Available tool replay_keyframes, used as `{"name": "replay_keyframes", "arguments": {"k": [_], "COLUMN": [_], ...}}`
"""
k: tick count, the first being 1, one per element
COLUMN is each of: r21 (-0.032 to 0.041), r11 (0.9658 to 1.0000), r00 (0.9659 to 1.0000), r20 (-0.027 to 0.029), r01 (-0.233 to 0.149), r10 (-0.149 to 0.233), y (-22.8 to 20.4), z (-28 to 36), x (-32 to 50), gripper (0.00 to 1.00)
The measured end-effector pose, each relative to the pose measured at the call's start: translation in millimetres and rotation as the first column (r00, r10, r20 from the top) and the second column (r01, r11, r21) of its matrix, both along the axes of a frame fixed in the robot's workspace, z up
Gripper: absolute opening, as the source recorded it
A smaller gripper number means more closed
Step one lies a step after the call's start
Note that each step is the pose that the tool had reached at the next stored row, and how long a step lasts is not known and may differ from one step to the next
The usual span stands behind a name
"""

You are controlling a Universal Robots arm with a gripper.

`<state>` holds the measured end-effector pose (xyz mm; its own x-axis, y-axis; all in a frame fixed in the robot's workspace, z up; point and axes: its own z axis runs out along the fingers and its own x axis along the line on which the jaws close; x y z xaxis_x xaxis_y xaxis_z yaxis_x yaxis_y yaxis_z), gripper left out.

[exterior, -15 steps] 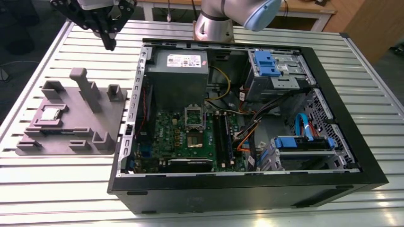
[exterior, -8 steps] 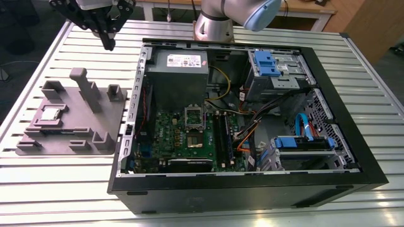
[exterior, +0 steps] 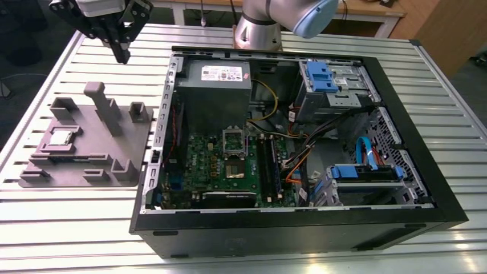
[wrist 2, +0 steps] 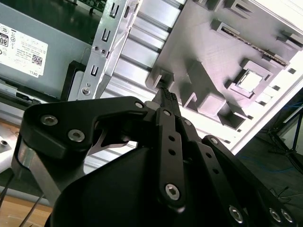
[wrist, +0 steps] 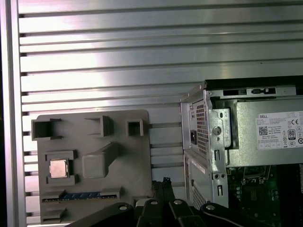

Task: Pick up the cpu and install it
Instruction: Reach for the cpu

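The cpu [exterior: 61, 137] is a small silver square lying in a recess of the grey plate [exterior: 91, 145], on the exterior view's left. Both wrist views show it too, cpu [wrist 2: 249, 79] and cpu [wrist: 58, 168], on the plate [wrist 2: 199, 38] [wrist: 137, 156]. My gripper [exterior: 121, 56] hangs high above the table beyond the plate's far end, well away from the cpu, fingers [wrist 2: 166, 105] shut together with nothing between them. Its tips [wrist: 161, 183] point down near the plate's edge. The motherboard socket [exterior: 234, 166] lies inside the open computer case [exterior: 289, 225].
The plate carries a tall post [exterior: 104, 105] and several raised blocks. In the case sit a grey power supply [exterior: 216, 85], black memory sticks [exterior: 267, 157], blue drive bays [exterior: 327, 77] and loose cables [exterior: 304, 154]. The arm's base [exterior: 257, 28] stands behind the case on the slatted metal table [exterior: 68, 228].
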<state>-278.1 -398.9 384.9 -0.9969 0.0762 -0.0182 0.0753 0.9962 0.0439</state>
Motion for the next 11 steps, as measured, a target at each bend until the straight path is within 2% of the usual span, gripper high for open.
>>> {"name": "replay_keyframes", "arguments": {"k": [11], "r21": [0.0001], "r11": [1.0000], "r00": [1.0000], "r20": [0.0000], "r01": [0.000], "r10": [0.000], "y": [0.0], "z": [-0.5], "x": [-4.2], "gripper": [0.10]}}
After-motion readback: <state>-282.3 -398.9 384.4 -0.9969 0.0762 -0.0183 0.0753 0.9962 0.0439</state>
